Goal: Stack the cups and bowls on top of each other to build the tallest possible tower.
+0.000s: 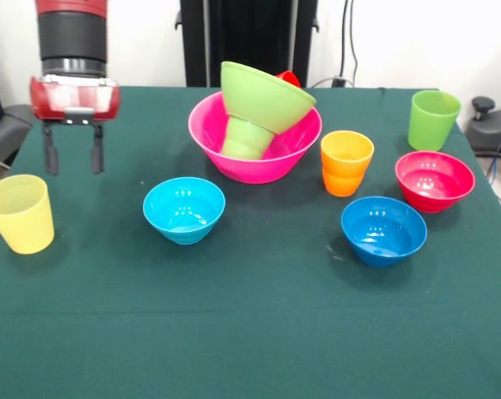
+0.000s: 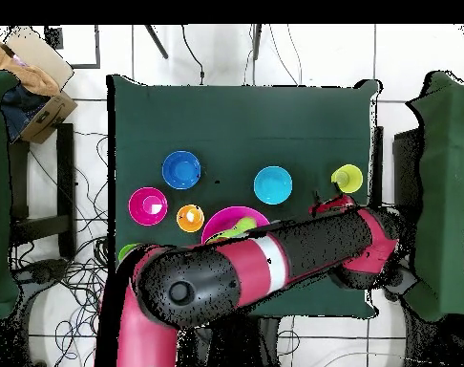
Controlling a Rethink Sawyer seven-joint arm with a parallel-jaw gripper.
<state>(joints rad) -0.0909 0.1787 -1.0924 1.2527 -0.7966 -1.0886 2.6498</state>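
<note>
The claw (image 1: 72,148) is hanging open and empty above the green-clothed counter (image 1: 250,332). It is hovering near the pale yellow plastic cup (image 1: 20,213).

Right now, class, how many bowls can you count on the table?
5: the pink bowl at the back holding the tilted lime green bowl, light blue bowl front-left, darker blue bowl front-right, magenta bowl far right.

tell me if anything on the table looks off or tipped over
Yes. Inside the pink bowl an upside-down green cup carries the lime green bowl, which tilts sharply to one side instead of sitting level. A red cup peeks out behind it. The other cups and bowls stand upright.
</note>
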